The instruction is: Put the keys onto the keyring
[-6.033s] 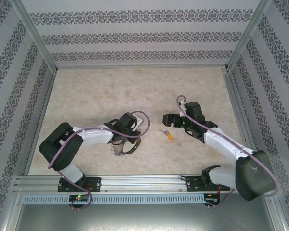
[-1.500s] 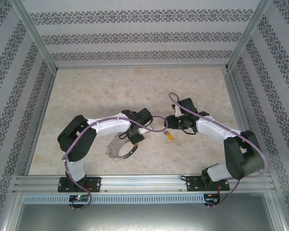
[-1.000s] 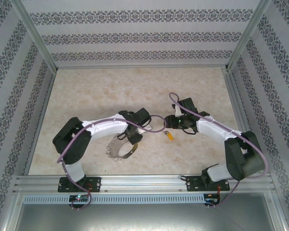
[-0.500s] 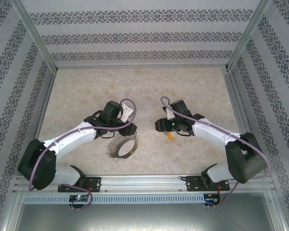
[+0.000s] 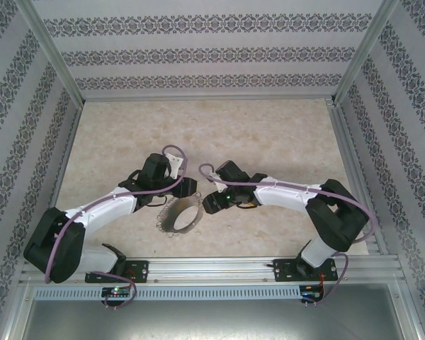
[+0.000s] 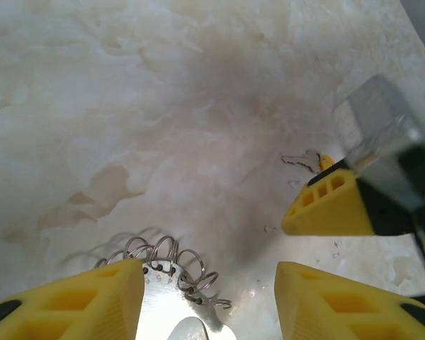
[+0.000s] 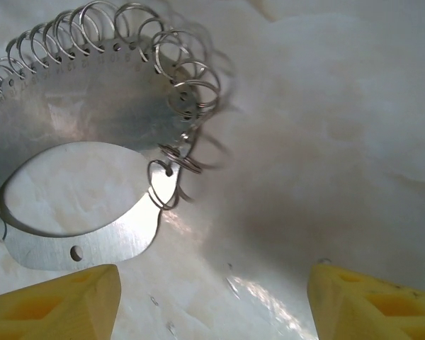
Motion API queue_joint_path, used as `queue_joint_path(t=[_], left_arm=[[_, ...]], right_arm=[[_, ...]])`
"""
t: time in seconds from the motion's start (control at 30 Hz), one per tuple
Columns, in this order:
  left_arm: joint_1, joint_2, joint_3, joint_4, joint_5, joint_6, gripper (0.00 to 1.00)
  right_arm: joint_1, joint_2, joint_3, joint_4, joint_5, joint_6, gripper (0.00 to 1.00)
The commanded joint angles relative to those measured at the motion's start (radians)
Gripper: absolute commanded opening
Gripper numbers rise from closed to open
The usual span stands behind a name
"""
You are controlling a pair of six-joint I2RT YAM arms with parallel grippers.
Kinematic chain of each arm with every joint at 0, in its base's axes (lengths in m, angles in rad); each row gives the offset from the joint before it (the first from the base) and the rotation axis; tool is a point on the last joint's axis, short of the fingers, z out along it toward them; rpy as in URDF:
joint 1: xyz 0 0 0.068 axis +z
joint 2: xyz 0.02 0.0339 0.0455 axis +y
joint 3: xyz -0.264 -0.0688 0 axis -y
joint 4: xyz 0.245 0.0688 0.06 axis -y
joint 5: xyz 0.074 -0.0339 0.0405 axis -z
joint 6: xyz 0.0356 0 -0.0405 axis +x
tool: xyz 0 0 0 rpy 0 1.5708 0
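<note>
Patterned walls (image 5: 212, 49) enclose a pale marbled desk (image 5: 127, 134). The left fingers (image 6: 78, 297) stand apart, holding nothing, above the edge of the keyring (image 7: 78, 127), which lies flat. The right fingers (image 7: 372, 301) gape wide and empty just beside it. The small key (image 6: 308, 160) lies on the desk near them.

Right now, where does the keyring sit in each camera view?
Top external: keyring low in the picture, just left of centre.
Left wrist: at the bottom edge, left of centre.
Right wrist: upper left, large and close.
Shared landmark: the fringe of wire loops along its rim.
</note>
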Motion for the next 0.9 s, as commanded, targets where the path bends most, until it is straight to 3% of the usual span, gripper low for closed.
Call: queue_joint_path(t=[0.0, 0.5, 0.67, 0.87], left_arm=[[0.017, -0.025, -0.015, 0.059, 0.005, -0.039, 0.52], [0.019, -0.04, -0.06, 0.063, 0.097, -0.015, 0.52], [-0.008, -0.029, -0.036, -0.014, 0.122, 0.051, 0.51], [-0.13, 0.078, 0.098, -0.22, 0.097, 0.202, 0.48]], right_arm=[[0.024, 0.042, 0.049, -0.004, 0.064, -0.027, 0.71], [0.028, 0.125, 0.094, -0.019, 0.114, -0.029, 0.7], [-0.019, -0.044, 0.015, -0.015, 0.078, -0.005, 0.7], [-0.163, -0.241, -0.124, -0.026, 0.063, 0.018, 0.71]])
